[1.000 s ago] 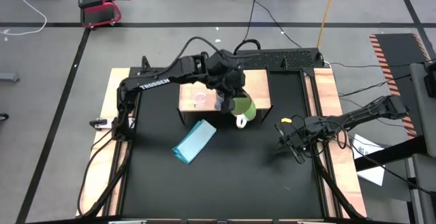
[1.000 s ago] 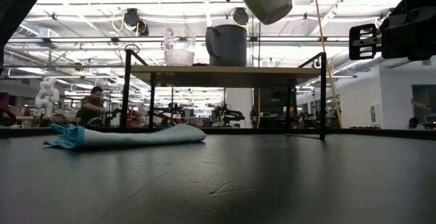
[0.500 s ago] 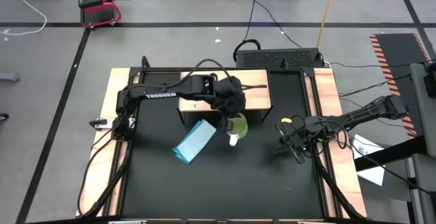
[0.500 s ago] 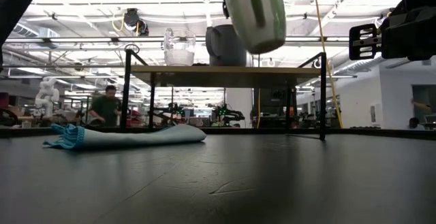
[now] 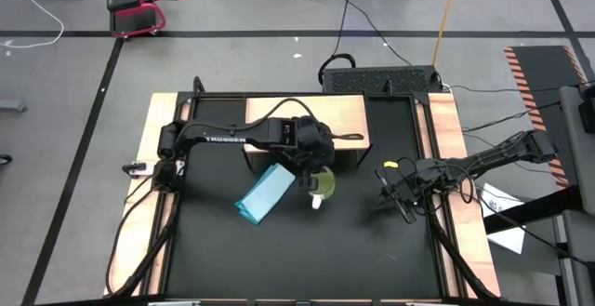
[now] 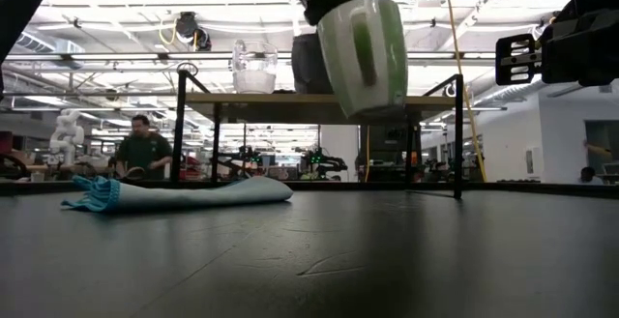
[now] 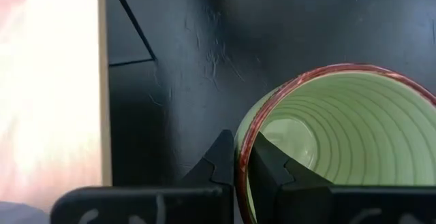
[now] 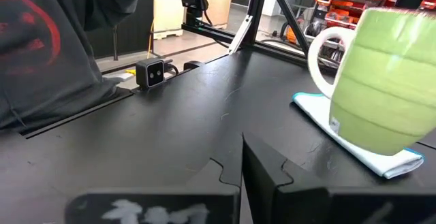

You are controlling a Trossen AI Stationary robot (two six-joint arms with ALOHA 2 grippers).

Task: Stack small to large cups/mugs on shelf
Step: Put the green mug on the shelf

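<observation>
Lime-green mug (image 5: 324, 184) hung in the air above the dark table (image 5: 353, 250), in front of the shelf (image 5: 349, 120) and clear of the tabletop, as the low view showed from the gap under its base (image 6: 366, 57). The left gripper (image 7: 240, 173) held it by the rim, one finger inside the mug and one outside, the two pinching the reddish-edged wall between them. From above, the left arm reached across from its side of the table and hid much of the shelf; the mug showed just past the gripper, with its white handle (image 5: 318, 201) pointing toward the near edge of the table. In the low view the mug was nearly upright, tilted slightly, with its mouth up against the gripper. On the shelf stood the small clear glass cup (image 6: 254, 68) and, beside it, the grey-blue mug (image 6: 311, 64), partly hidden behind the green one in that view. The light blue folded cloth (image 5: 265, 192) lay flat on the table just beside the hanging mug, between it and the left arm's base. The right gripper (image 5: 387, 190) waited low over the right part of the table, well apart from the mug, its fingers pressed together with nothing between them; its wrist camera looked across the tabletop at the green mug (image 8: 383, 88) and the cloth behind it. A person (image 6: 140, 149) showed in the room beyond the table.
</observation>
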